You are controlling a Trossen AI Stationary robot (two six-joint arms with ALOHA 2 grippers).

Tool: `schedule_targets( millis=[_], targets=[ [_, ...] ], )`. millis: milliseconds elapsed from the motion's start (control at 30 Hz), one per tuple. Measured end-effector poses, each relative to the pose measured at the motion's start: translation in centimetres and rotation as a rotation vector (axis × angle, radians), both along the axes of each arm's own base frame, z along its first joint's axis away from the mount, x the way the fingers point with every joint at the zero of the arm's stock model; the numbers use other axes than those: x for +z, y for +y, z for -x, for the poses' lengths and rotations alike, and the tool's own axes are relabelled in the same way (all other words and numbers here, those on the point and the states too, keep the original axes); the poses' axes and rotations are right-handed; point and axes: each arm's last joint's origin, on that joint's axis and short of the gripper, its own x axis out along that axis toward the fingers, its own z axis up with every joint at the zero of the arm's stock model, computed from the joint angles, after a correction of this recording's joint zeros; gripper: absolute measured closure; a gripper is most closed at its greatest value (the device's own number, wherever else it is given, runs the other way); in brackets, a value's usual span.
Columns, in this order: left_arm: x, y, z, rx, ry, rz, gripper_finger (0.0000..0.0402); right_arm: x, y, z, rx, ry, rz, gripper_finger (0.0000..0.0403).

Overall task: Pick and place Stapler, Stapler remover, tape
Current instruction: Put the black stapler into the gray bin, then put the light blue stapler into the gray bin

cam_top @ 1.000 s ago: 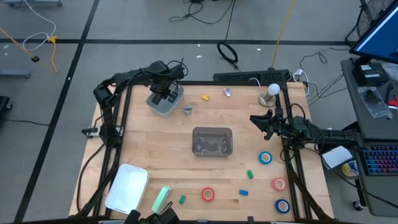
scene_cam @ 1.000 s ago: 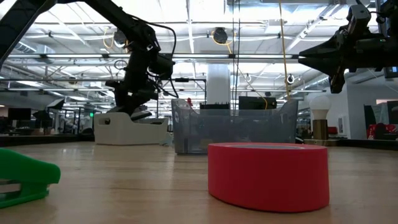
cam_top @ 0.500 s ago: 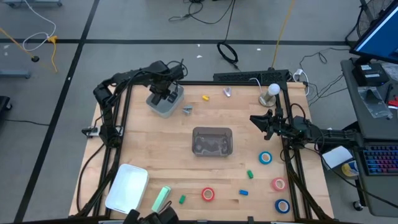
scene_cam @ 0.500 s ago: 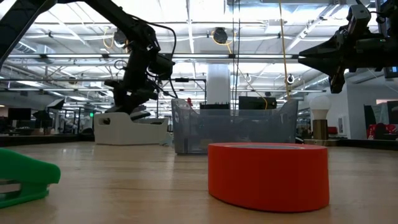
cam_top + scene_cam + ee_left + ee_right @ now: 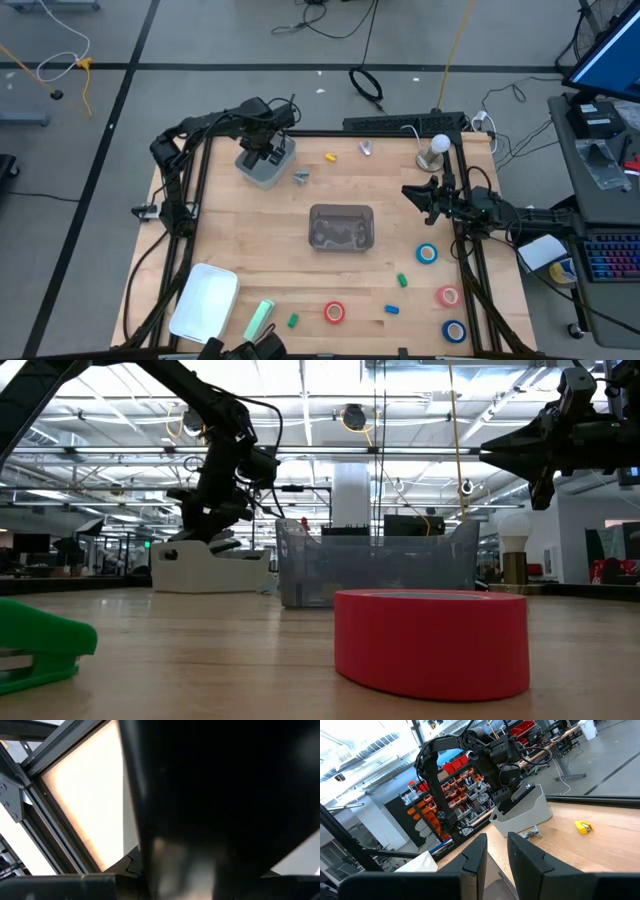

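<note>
High view: I found the left gripper over the pale grey open-topped container at the far left corner of the wooden table. I could not tell from here whether it held anything. The right gripper hung over the table's right side, empty. The pale mint-green oblong plastic stapler lay at the near edge beside the white rectangular tray. One small silvery-grey metal stapler remover lay just beside the grey container; a second lay near the far edge. The tape rings were scattered near-right: red, blue, pinkish-red, blue. The clear plastic bin sat mid-table.

Low view: the left gripper sat down close to the grey container's rim. Risk: lifting carelessly could catch that rim and drag the container onto the remover.

Left wrist view: almost wholly blocked by something dark close up; I could not tell the finger state. Risk: working blind on that arm.

Right wrist view: the right fingers stood narrowly apart on nothing. Risk: that gap looked too narrow for a tape ring unless widened first.
</note>
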Motion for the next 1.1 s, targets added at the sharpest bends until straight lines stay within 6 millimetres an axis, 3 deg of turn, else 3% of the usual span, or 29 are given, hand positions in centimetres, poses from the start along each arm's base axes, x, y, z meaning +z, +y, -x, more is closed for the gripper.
schedule_targets(
  millis=[367, 733, 933, 1100],
  targets=[
    [-2.7, 0.6, -0.7, 0.004, 0.049, 0.043, 0.0271, 0.0, 0.0, 0.0, 0.0, 0.0, 0.0, 0.0332],
    [-2.9, 0.8, -0.9, -0.052, 0.038, 0.048, 0.0269, 0.0, 0.0, 0.0, 0.0, 0.0, 0.0, 0.0332],
    [-2.9, 0.8, -0.9, -0.059, 0.039, 0.049, 0.0212, 0.0, 0.0, 0.0, 0.0, 0.0, 0.0, 0.0332],
    [-2.9, 0.8, -0.9, -0.064, 0.042, 0.052, 0.0205, 0.0, 0.0, 0.0, 0.0, 0.0, 0.0, 0.0332]
  ],
)
